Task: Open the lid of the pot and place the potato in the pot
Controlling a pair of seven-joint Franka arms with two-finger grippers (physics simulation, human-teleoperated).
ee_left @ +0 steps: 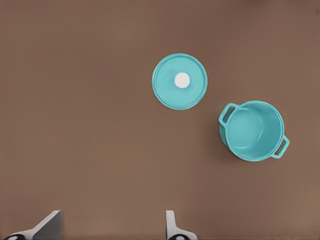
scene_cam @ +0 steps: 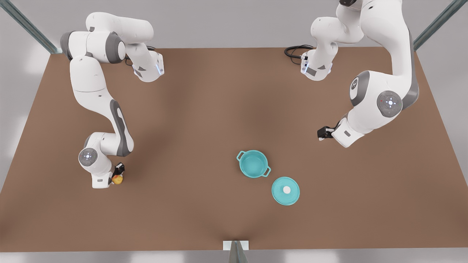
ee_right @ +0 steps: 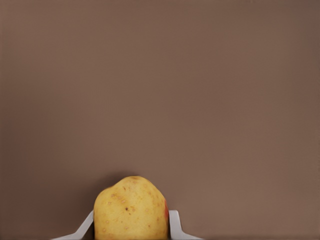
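Pot [scene_cam: 253,164] uncovered, nothing inside; potato [scene_cam: 117,179] in right pincer [scene_cam: 118,174].

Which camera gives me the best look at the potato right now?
The right wrist view: the potato sits large between the right gripper's fingers. The front view shows it as a small yellow lump at that gripper, on the front view's left.

Right claw [scene_cam: 117,177] closed, left claw [scene_cam: 323,133] spread.
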